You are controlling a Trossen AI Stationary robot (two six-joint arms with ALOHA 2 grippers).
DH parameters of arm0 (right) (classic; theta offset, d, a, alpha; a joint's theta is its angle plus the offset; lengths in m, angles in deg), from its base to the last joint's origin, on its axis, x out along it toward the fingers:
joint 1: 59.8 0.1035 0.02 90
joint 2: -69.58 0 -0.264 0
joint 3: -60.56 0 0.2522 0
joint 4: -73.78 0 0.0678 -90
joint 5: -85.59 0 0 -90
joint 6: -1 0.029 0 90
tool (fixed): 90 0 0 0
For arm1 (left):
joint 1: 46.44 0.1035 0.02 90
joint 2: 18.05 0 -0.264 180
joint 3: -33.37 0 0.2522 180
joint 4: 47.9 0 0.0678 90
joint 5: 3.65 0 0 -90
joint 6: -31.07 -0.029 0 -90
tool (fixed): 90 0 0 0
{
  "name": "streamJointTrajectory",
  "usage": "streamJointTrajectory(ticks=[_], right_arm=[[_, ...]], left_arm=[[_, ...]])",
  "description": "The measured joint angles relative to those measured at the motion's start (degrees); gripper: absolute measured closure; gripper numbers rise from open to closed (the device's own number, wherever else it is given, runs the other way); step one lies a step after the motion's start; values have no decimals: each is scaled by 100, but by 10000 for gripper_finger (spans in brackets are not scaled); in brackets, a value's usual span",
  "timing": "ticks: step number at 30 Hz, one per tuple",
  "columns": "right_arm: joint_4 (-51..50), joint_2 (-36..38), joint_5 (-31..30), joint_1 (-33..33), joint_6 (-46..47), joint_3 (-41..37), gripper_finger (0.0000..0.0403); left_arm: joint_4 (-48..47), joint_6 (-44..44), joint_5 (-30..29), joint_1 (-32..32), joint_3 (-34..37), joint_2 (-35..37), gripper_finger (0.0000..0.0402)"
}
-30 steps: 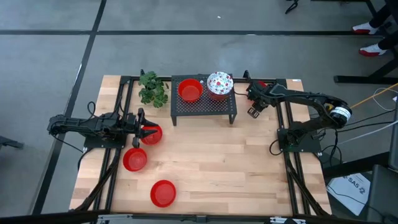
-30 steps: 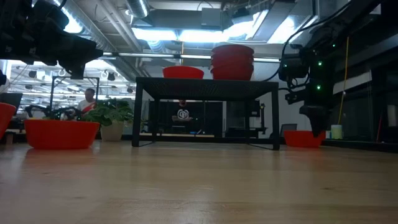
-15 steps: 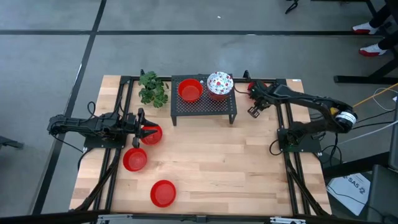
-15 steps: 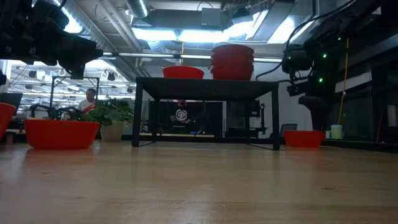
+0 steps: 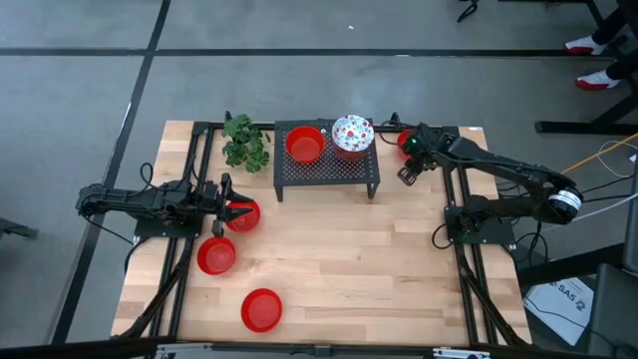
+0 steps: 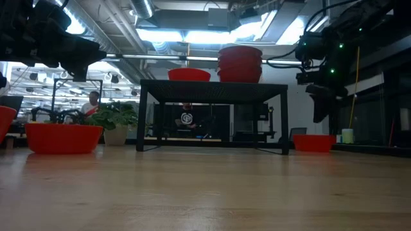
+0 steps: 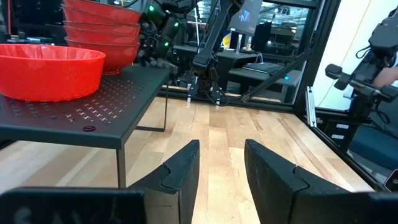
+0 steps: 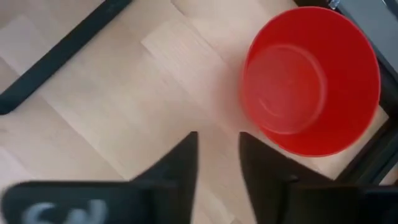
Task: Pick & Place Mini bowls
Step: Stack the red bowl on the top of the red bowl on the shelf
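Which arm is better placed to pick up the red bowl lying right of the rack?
The right: its gripper hovers beside that red bowl, jaws empty; the left gripper is across the table.

Even, soft overhead light in the high view; pale wooden tabletop point(image 5: 339, 259) evenly lit, shadows faint. Low view backlit: bright ceiling light panels point(image 6: 192, 33) glare, black perforated metal stand point(image 6: 212, 90) reads near silhouette, near tabletop blurred. Right wrist view soft throughout with motion blur; glossy red bowl point(image 8: 311, 81) smeared at its edges.
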Motion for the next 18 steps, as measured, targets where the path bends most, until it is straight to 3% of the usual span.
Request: streamJointTrajectory(ticks=[3, 6, 9, 13, 18], right_arm=[[2, 0, -41, 0, 12, 0, 236], [76, -30, -473, 0, -11, 2, 179], [147, -108, -714, -2, -141, 2, 140], [185, -366, -758, 0, -145, 2, 125], [234, -844, -843, -2, 29, 2, 138]], left_arm=[[0, 0, 0, 0, 0, 0, 279], [0, 0, 0, 2, -1, 0, 279], [0, 0, 0, 1, -1, 0, 279], [0, 0, 0, 0, 1, 0, 279], [0, 0, 0, 2, -1, 0, 279]])
